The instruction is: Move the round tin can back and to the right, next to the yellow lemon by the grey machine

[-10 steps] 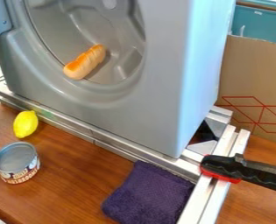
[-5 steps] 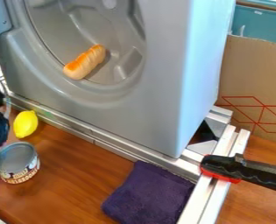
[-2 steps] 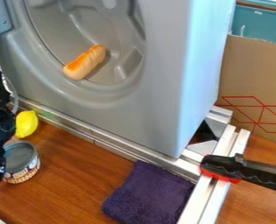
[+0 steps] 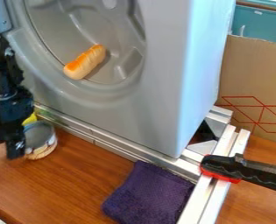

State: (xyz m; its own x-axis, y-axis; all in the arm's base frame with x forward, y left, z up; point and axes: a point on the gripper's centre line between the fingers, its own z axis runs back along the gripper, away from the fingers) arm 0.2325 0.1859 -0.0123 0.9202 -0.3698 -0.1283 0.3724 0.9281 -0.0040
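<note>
OK so the can (image 4: 41, 139) is finally going somewhere. A moment ago it was sitting nearer the front of the counter (image 4: 76, 179), and now it's showing up closer to the metal rail (image 4: 116, 149), right by the lemon (image 4: 30, 119). My claw (image 4: 15, 148) is shifting the same way, further in over the counter, and it's ending up right against the can's left side in the camera view. Honestly I can't tell if I'm running wide or narrow here, or if I'm actually gripping the can or just shoving it along. Can't tell if its base is leaving the wood either.

What it means for the job, I reckon: the can is the thing I'm working on, and it's getting moved, so the contact is doing something. The lemon is mostly hiding behind my arm now, so I'm guessing a bump is the main risk. Meanwhile the bread roll (image 4: 85, 62) is just lying in the round hollow of the grey machine (image 4: 122, 109), same spot as before.
</note>
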